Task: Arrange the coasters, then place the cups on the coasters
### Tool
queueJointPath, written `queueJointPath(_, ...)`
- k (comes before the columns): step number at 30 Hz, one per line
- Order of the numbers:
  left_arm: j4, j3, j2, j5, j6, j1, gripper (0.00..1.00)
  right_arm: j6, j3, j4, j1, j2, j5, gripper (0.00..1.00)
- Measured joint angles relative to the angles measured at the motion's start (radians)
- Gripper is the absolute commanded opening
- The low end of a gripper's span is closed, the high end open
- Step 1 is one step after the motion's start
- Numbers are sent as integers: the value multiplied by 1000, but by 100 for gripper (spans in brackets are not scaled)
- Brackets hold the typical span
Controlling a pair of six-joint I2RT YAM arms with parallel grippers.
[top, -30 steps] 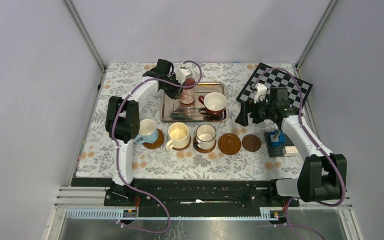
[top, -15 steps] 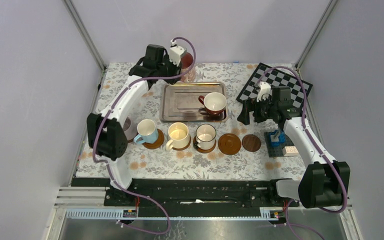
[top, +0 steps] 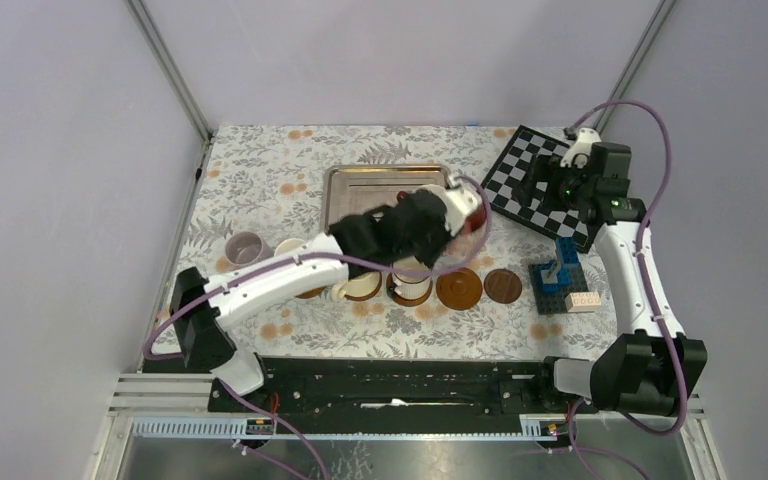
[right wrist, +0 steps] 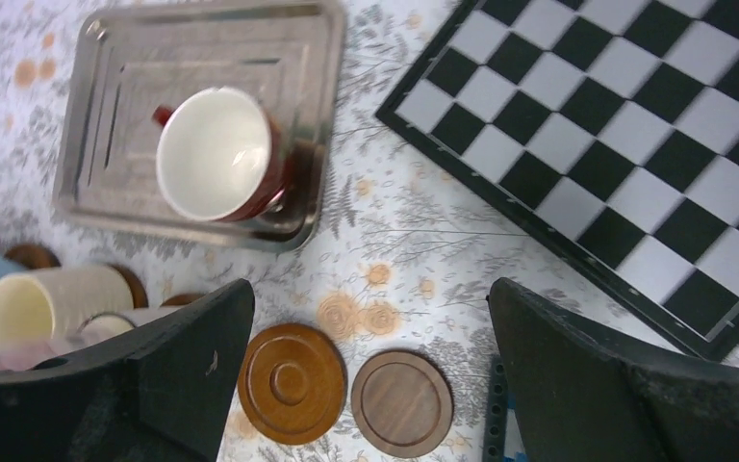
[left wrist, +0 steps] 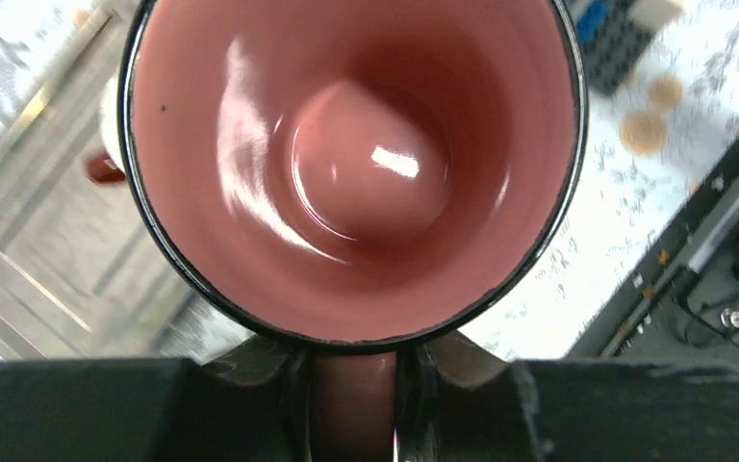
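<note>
**A:** From overhead, where is the left gripper?

**B:** Just off the near right corner of the tray, with its arm stretched across the table. The wrist hides most of its load. Nearer than that corner two coasters lie bare: a glossy coaster and, just to its right, a darker coaster. A lilac-grey cup stands well off the tray's near left corner.

**A:** And its own camera?

**B:** The jaws are drawn in narrow, pinching the handle of the pink cup. The cup hangs mouth up and empty, with the tray below it to one side.

**A:** How will that cup behave?

**B:** Stiff glazed ceramic, I'd say, with some weight and likely to chip if knocked. The handle is the sensible hold. The glaze looks slick, though, so the cup could swing in the grip. It wants a slow, flat landing.

**A:** The right wrist?

**B:** The right gripper is spread wide with nothing between its fingers. The dark red cup stands on the tray's right half, handle towards the tray's middle. That handle is where I'd take it.
</note>
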State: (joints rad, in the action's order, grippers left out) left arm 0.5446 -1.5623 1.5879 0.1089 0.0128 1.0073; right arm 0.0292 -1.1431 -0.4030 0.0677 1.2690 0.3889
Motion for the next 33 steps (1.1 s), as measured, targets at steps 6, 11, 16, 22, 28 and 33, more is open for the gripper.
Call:
queueJointPath(6, 41, 127, 9, 175, 117, 193, 0, 58, -18, -9, 105, 0, -57, 98)
queueJointPath(11, 11, 129, 70, 232, 168, 242, 0, 79, -14, -9, 119, -1, -53, 98)
queueJointPath(16, -35, 129, 151, 275, 206, 235, 0, 82, 10, -7, 119, -9, -39, 98)
queueJointPath(22, -76, 131, 204, 289, 224, 233, 0, 81, 32, 1, 119, -13, -26, 98)
queueJointPath(28, -158, 166, 214, 274, 224, 227, 0, 79, 58, 6, 119, -15, -10, 98)
queueJointPath(33, -188, 198, 230, 246, 222, 204, 0, 73, 65, 14, 119, -16, -2, 98)
